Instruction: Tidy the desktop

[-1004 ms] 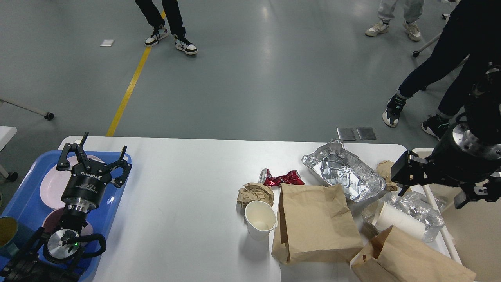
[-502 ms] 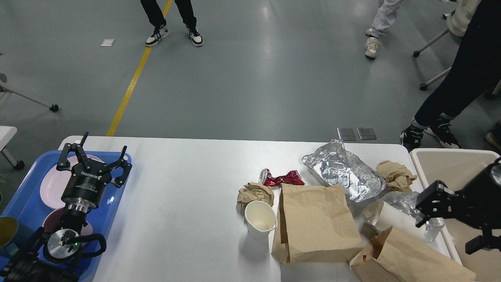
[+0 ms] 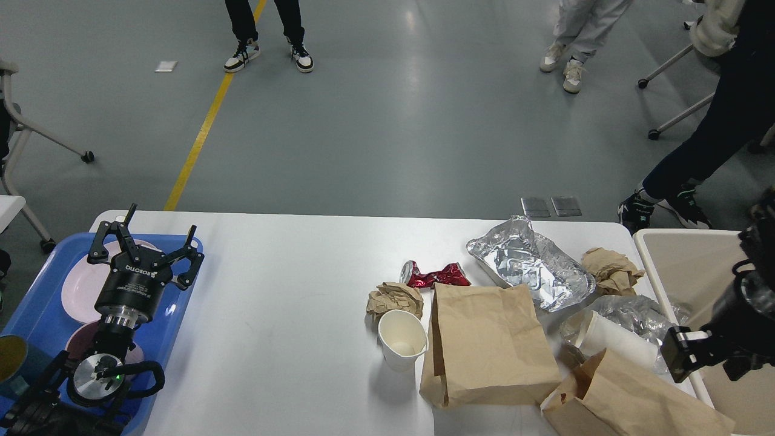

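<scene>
The desktop [image 3: 284, 290] filled the middle of the view, with trash heaped at its right end. The left gripper [image 3: 145, 245] hung wide open over the blue tray [image 3: 36, 315]. The right gripper [image 3: 681, 361] was moving down by the bin [image 3: 684, 254]; I could not tell if it was open. It could bump the lying cup [image 3: 614, 348] or tear the paper bag [image 3: 629, 399].

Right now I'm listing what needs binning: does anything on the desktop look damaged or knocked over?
Yes. A red can lies crushed near the middle of the desktop. The foil tray behind the paper bag is crumpled, and a white cup lies on its side at the right.
</scene>
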Controlling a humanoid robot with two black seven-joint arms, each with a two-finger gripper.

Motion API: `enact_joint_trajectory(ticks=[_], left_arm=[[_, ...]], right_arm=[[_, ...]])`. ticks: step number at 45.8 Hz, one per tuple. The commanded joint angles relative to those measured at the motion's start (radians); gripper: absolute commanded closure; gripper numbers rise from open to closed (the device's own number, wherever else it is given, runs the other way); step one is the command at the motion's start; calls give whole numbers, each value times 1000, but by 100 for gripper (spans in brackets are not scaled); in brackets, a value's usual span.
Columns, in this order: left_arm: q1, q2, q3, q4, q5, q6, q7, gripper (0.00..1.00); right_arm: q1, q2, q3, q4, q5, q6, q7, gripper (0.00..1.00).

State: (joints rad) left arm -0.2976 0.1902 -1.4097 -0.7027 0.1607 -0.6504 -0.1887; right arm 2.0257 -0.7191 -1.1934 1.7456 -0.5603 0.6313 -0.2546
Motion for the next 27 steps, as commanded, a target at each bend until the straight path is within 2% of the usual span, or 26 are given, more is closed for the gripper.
enact_joint_trajectory(ticks=[1,8,13,19,25,27], left_arm=[[0,0,0,0,0,0,0,4],[0,0,0,0,0,0,0,4],[0,0,0,0,0,0,0,4],[0,0,0,0,0,0,0,4],[0,0,0,0,0,0,0,4],[0,0,0,0,0,0,0,4]], right_arm=[[-100,59,43,0,-52,2,-2,30],[-117,81,84,0,-52,7,-2,26],[-165,90,119,0,-50,2,-5,14],[-268,122,170,-4,-53,-25,-15,14],[-360,179,163,-29,-55,-186,-23,15],[-401,201,159,-41,-58,-248,-43,15]])
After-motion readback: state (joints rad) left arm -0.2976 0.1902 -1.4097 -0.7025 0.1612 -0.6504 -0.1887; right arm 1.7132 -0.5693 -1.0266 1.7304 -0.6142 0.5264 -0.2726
